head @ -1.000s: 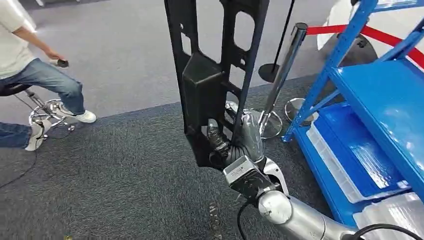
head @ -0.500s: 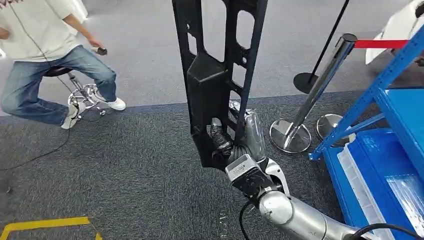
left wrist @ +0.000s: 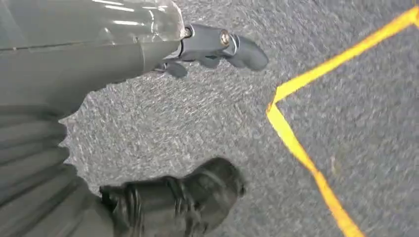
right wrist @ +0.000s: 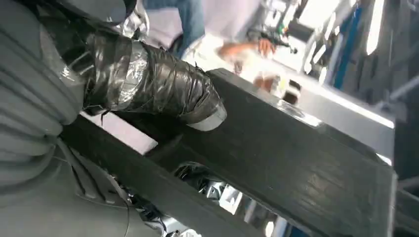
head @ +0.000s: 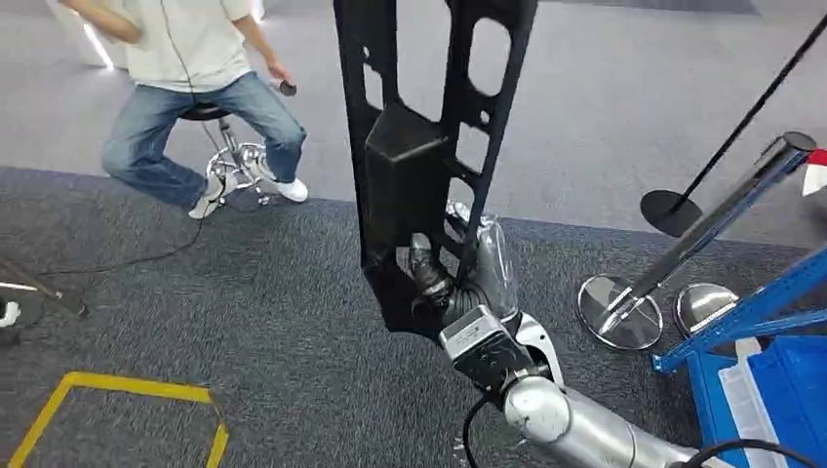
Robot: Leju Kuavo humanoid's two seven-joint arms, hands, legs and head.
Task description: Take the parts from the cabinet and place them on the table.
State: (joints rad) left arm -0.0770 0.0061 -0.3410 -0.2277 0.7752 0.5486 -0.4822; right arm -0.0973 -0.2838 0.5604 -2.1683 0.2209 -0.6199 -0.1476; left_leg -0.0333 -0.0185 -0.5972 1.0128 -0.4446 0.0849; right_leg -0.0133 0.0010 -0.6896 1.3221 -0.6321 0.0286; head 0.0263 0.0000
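— While the right hand [head: 451, 283] shows from the head view, what's it got?
— Fingers wrapped on the low end of the black part [head: 419, 146]. Long frame, cutouts, boxy lump mid-way, held upright over dark carpet [head: 244, 331], top runs out of frame. Right wrist view: taped finger [right wrist: 148, 81] pressed on a black bar of it.
— Left hand?
— Left wrist view, left hand [left wrist: 197, 123] over the carpet, thumb and dark fingers apart, holding nothing.
— Around it?
— Yellow tape line [head: 117, 390] on the floor at left. Person [head: 200, 58] on a stool [head: 229, 146] further back, small dark item in hand. Chrome stanchion [head: 702, 234] at right, blue rack [head: 761, 322] corner beside it, blue bin [head: 795, 390] on it.
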